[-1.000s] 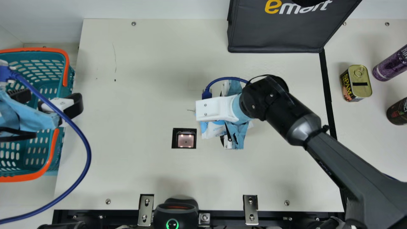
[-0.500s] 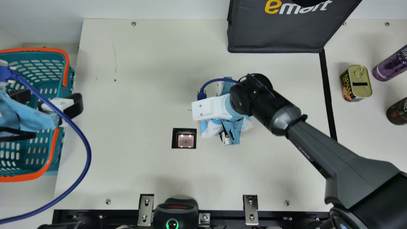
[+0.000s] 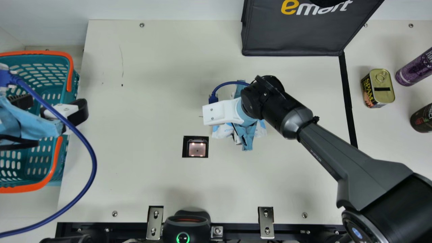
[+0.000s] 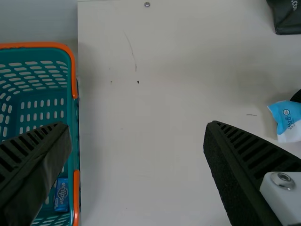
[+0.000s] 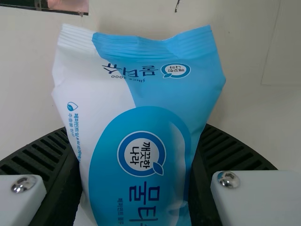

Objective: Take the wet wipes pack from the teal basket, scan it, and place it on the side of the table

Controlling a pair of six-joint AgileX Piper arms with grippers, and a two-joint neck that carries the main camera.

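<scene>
Pointing one sealed end leftward in the main view, toward the basket (image 3: pixel 69 67), the pack (image 5: pixel 141 160) lies with its long axis running roughly left to right there, above and right of the scanner (image 3: pixel 197 149). In the right wrist view that axis runs away from the wrist between the ribbed fingers, the printed face turned to the camera. The right gripper (image 3: pixel 221 113) is parted to the pack's width, squeezing it by its two long sides; whether the pack touches the table (image 3: pixel 145 182) I cannot tell. In the main view the arm covers the pack's middle and hides the fingers beneath, so just blue and white scraps poke out on either side; in the right wrist view the other end runs off the bottom edge. The left wrist view catches a blue-and-white end, cut by its right edge. The left gripper (image 3: pixel 50 105) stands wide open with nothing in hold, over the basket's side next to the table. One finger partly covers a small blue packet (image 4: pixel 61 194) in the basket, which is itself cut off at the left.
</scene>
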